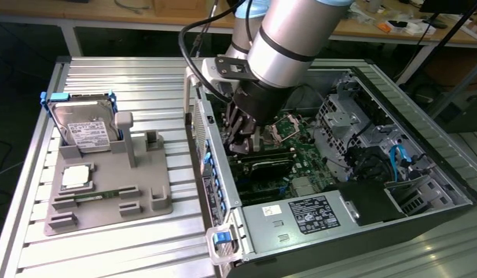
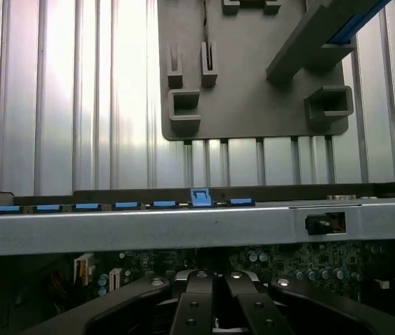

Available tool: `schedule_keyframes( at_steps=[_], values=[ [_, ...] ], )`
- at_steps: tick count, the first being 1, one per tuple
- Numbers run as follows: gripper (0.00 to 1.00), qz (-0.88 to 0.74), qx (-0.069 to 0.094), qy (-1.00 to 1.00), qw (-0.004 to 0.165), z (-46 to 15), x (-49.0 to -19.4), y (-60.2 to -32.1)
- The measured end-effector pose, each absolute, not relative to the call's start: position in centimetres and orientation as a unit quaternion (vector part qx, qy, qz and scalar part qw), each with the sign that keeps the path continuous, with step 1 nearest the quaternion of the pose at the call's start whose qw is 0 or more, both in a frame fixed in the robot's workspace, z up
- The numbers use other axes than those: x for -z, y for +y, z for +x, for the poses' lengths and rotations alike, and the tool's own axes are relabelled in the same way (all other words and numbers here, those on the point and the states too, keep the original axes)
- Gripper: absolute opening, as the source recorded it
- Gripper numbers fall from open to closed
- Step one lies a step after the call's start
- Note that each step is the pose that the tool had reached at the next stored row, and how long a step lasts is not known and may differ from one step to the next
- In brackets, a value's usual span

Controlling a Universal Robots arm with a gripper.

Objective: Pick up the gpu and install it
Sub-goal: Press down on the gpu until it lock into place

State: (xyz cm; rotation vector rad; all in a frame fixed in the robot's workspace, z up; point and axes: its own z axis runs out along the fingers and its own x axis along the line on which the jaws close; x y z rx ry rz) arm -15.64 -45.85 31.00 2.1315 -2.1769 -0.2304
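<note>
My gripper (image 1: 242,141), fingers closed together, sits inside the open computer case (image 1: 424,139); the gpu (image 1: 263,165) lies just below it.

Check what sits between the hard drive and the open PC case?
Exterior view: from the hard drive, the grey fixture's upright post and a small slot block, then bare ribbed table up to the PC case.

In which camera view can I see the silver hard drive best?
The exterior view: the hard drive stands upright in the grey holder, its label facing the camera. The wrist view shows part of that holder but, as far as I can tell, not the drive.
</note>
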Motion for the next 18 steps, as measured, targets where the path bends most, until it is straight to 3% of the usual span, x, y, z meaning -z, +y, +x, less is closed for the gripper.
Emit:
schedule_keyframes(
  at_steps=[11, 18],
  values=[
    [0.11, 0.699, 0.050, -0.713, 0.018, -15.6, -30.9, -45.4],
    [0.11, 0.699, 0.047, -0.713, 0.015, -13.4, -30.8, -45.4]
  ],
)
